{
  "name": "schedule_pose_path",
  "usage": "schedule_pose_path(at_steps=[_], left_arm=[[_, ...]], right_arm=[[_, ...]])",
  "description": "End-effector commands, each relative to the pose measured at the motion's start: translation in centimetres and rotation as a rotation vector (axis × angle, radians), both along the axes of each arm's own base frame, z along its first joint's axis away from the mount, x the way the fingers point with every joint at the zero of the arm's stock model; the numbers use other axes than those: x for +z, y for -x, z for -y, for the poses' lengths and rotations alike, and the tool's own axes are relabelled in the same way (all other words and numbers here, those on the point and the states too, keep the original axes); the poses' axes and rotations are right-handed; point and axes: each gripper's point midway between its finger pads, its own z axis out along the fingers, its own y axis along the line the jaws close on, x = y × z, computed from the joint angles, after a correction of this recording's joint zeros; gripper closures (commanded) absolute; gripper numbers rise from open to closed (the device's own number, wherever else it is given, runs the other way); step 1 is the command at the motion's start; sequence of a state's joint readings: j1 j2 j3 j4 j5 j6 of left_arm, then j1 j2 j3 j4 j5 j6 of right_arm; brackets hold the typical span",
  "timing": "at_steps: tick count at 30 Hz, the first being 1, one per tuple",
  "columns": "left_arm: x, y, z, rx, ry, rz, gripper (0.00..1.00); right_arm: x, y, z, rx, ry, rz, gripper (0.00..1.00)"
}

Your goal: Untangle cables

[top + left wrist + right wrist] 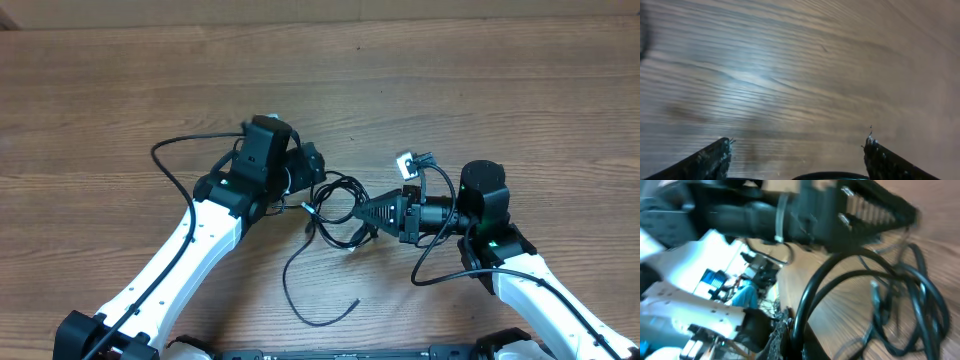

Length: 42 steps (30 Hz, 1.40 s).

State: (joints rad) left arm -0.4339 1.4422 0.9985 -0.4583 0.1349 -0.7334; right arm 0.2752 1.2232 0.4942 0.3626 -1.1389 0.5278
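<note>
**Overhead.** L and R arms meet near the centre of the wooden table (500, 90). The cables (335, 205), thin black cords, hang in 1 tangled knot of loops from the right gripper, above the table between the 2 grippers. 1 loose tail (320, 318) runs from the knot toward the near edge, curves round and ends free on the wood. The left gripper (312, 170) sits just beside the knot's L side; jaw spacing is not legible from this angle. The right gripper (365, 214) points L, its tip at the knot's R edge and touching the loops.

**L wrist.** The left gripper (797, 150) is released: its 2 fingers (712, 160) stand wide apart at the lower corners, w/ black cord showing between them at the bottom edge. No cord is held betw. the pads. Picture is motion-blurred.

**R wrist.** View is tilted and blurred. The left gripper (890, 212) fills the upper part, ribbed pad visible, jaws open. Several loops of the cables (910, 290) hang in the air from the right gripper, w/ 1 small plug end among them. A cord is pinched betw. the right gripper's pads. The white left arm (685, 310) shows at L.
</note>
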Motion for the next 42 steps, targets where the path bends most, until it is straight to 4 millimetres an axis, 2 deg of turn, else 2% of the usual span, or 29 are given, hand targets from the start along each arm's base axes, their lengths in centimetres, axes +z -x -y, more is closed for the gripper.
schedule_pose_path(at_steps=[1, 8, 11, 12, 13, 14, 18, 21, 22, 28, 34, 38, 40, 42], left_arm=[[0.3, 0.8, 1.0, -0.152, -0.015, 0.020, 0.21], [-0.2, 0.8, 0.5, -0.134, -0.042, 0.009, 0.20], [-0.5, 0.5, -0.5, -0.097, -0.094, 0.015, 0.21], [-0.7, 0.5, -1.1, -0.080, -0.120, 0.012, 0.19], [-0.8, 0.5, -1.4, -0.070, -0.138, 0.009, 0.12], [-1.2, 0.7, -2.4, -0.035, -0.176, -0.009, 0.01], [-2.3, 1.7, -4.6, 0.144, -0.205, -0.101, 0.00], [-2.5, 1.9, -5.0, 0.197, -0.203, -0.124, 0.00], [-2.5, 1.9, -5.0, 0.203, -0.199, -0.126, 0.01], [-2.7, 2.3, -5.2, 0.203, -0.208, -0.143, 0.01], [-3.3, 2.6, -5.3, 0.216, -0.203, -0.165, 0.01], [-3.6, 2.8, -4.3, 0.218, -0.146, -0.196, 0.00], [-4.0, 2.8, -4.1, 0.212, -0.142, -0.210, 0.00], [-4.8, 2.7, -4.0, 0.212, -0.152, -0.225, 0.00]], right_arm=[[1.7, 0.9, -0.2, 0.065, -0.050, -0.009, 0.96], [2.5, 1.1, -0.3, 0.082, -0.070, 0.000, 0.96], [2.4, 1.1, -0.2, 0.081, -0.069, -0.003, 0.96], [2.4, 1.1, -0.2, 0.080, -0.070, -0.013, 0.96], [2.4, 1.0, -0.2, 0.078, -0.070, -0.019, 0.96], [2.3, 0.9, -0.2, 0.065, -0.067, -0.044, 0.96], [0.8, 0.0, 0.0, -0.003, -0.033, -0.131, 0.90], [-0.6, -0.8, 0.3, -0.077, 0.006, -0.201, 0.90], [-1.2, -1.1, 0.4, -0.108, 0.022, -0.222, 0.89], [-4.2, -3.0, 1.7, -0.284, 0.119, -0.317, 0.62], [-7.1, -4.0, 3.4, -0.429, 0.221, -0.395, 0.50], [-9.3, -4.4, 5.0, -0.539, 0.310, -0.443, 0.45], [-9.4, -4.3, 4.9, -0.518, 0.335, -0.393, 0.42], [-9.6, -3.8, 4.3, -0.442, 0.398, -0.244, 0.38]])
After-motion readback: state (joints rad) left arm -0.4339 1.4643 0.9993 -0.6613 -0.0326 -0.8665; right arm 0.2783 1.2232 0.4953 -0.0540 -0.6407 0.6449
